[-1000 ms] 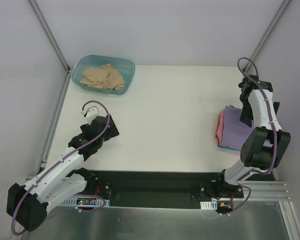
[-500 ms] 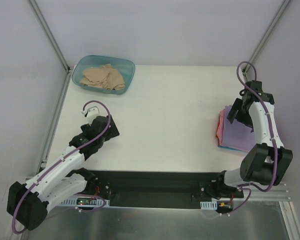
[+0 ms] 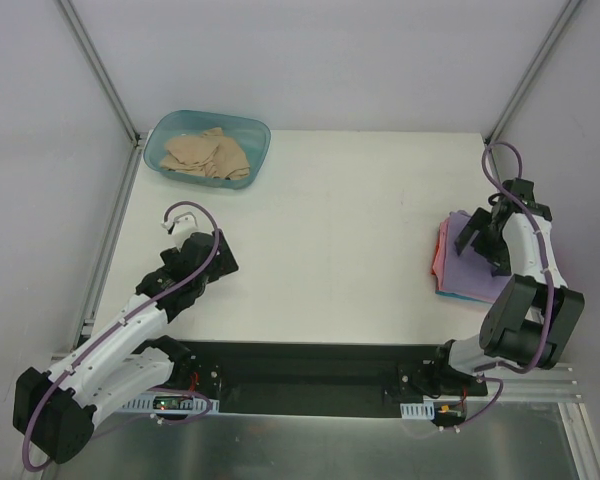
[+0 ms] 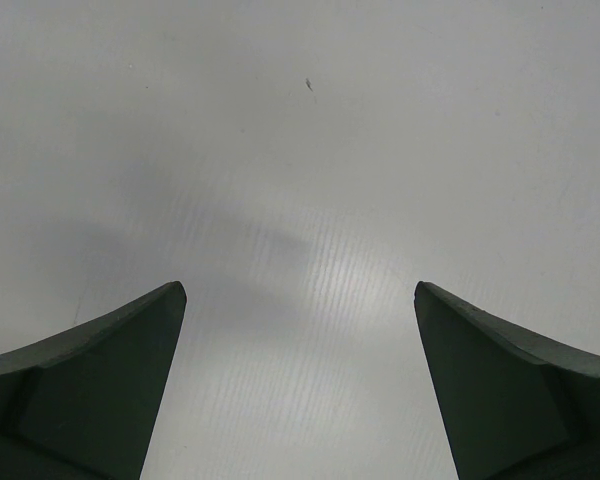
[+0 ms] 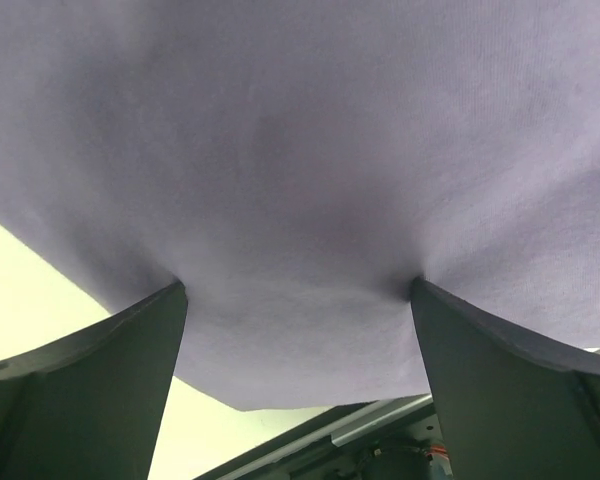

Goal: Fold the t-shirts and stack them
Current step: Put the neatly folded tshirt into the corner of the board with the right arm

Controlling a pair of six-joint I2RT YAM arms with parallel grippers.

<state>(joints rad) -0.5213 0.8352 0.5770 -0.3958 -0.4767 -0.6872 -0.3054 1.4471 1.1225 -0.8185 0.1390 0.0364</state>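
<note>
The right gripper [image 5: 298,300] presses its spread fingers onto the folded lavender cloth t-shirt [image 3: 472,262], probably flattening it atop the pink t-shirt [image 3: 440,258] at the white counter's [image 3: 340,220] right edge. The crumpled tan t-shirt [image 3: 208,154] waits in the teal plastic tub [image 3: 255,133]. The left gripper [image 4: 300,300] hovers open, empty.

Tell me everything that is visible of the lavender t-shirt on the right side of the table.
The lavender t-shirt is soft, plain cloth, folded flat into a rough rectangle. It lies on top of a folded pink t-shirt, whose edge shows along its left side, near the table's right edge. The right gripper is over it with jaws open; in the right wrist view both fingertips press into the cloth, dimpling its smooth surface. Sleeves and collar are not visible.
</note>
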